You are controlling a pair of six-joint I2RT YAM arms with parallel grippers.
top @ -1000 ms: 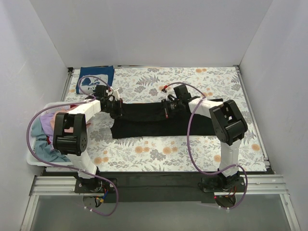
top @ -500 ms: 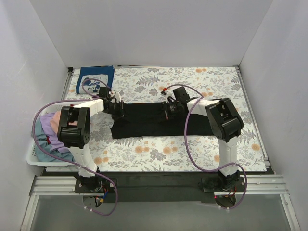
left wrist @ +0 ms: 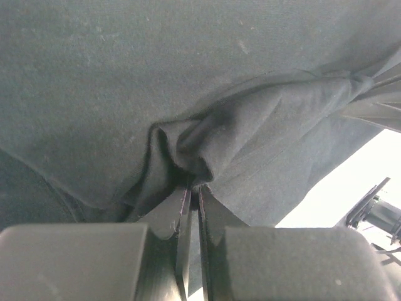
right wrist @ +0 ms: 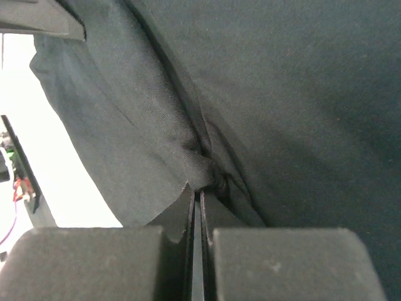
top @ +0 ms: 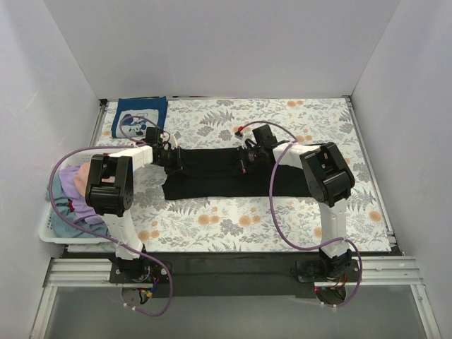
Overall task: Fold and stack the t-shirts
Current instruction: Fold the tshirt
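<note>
Across middle of floral-patterned table cover (top: 233,219): plain black cloth t-shirt (top: 212,182), one long flat band. Judged mid-fold, pinched along far edge; next calls for releasing both pinches right where they are. At left, white plastic basket (top: 42,234) with heaped pink, lavender and teal tees (top: 70,185); folded navy printed t-shirt (top: 139,113) far-left, off the path. Left gripper (left wrist: 193,195), right gripper (right wrist: 200,199): each clamped on bunched black cloth.

Plain white walls (top: 226,49) close the table (top: 373,185) on three sides, under even light. The table wears a floral cover (top: 233,222) (grey leaves, orange flowers), and a metal rail (top: 233,272) runs along its near edge
</note>
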